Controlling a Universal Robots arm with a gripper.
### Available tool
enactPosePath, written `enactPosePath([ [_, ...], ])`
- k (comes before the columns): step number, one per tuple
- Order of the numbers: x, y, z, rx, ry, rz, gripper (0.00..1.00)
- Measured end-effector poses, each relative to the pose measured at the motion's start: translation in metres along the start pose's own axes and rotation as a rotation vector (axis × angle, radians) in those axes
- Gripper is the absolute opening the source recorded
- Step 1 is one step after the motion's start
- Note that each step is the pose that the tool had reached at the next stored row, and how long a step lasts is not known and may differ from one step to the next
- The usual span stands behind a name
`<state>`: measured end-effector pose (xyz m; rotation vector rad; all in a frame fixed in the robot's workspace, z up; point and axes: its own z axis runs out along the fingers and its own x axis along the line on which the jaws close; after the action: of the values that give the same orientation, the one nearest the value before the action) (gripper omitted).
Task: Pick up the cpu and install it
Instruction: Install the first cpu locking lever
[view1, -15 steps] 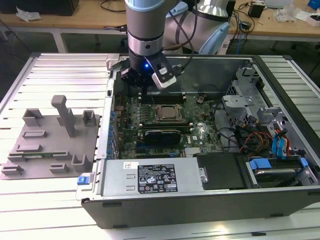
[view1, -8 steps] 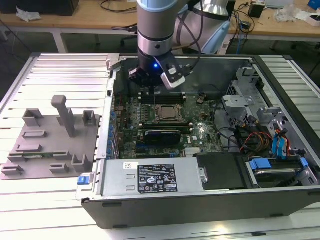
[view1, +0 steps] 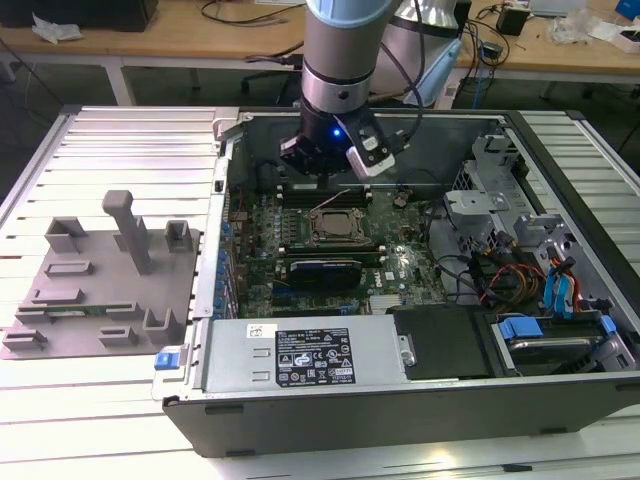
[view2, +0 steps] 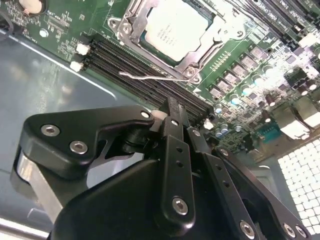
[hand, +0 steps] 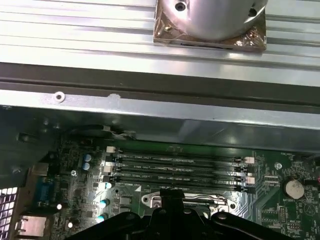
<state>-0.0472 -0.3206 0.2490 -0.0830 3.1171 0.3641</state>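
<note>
The cpu (view2: 175, 29), a pale silvery square chip, lies flat inside the metal socket frame (view2: 131, 31) on the green motherboard. The thin wire latch lever (view2: 150, 77) stands raised, unlatched, from the frame's corner. In the second wrist view my black gripper (view2: 175, 107) hangs over the memory slots just beside the socket, apart from the chip, with its fingers (view2: 172, 125) pressed together and nothing between them. In the exterior view the gripper (view1: 330, 158) hovers above the back of the motherboard, a little behind the socket (view1: 335, 226).
The open computer case (view1: 190, 300) lies on a ribbed metal table. A grey fixture tray (view1: 100, 280) with posts sits at the exterior view's left. Memory slots (hand: 180, 167), a power supply (view1: 300, 355) and a drive cage with blue clips (view1: 560, 295) surround the socket.
</note>
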Motion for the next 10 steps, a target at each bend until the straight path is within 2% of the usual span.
enactPosePath([
  [2,0.0001,-0.0006,0.0026,0.0006,-0.0083,0.034,0.11],
  [5,0.0001,-0.0024,0.0102,0.0012,-0.0237,0.097,0.11],
  [10,0.0001,-0.0043,0.0158,-0.0001,-0.0326,0.129,0.11],
])
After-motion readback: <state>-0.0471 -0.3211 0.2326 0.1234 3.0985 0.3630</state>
